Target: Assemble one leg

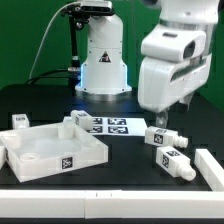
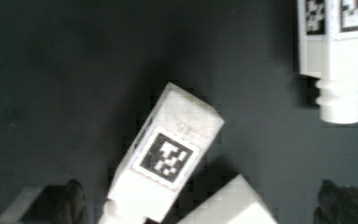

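Hand [image 1: 166, 114] spread wide over a leg, gripping nothing.

From the wrist view, the fingertips [image 2: 60, 200] stand well apart on either side of the tilted leg [image 2: 167, 150], tag face up, and dark bare desk [image 2: 51, 80] shows along the leg's long edges. A second leg [image 2: 336, 60] lies near it, round peg end showing, and the two do not touch. In the exterior view both legs lie on the desk just under the hand, toward the exterior view's right. The large white panel [image 1: 50, 150] sits well apart at the exterior view's left, with the marker board [image 1: 110, 125] between them. A white bar [image 1: 212, 170] lies near the desk's right edge.
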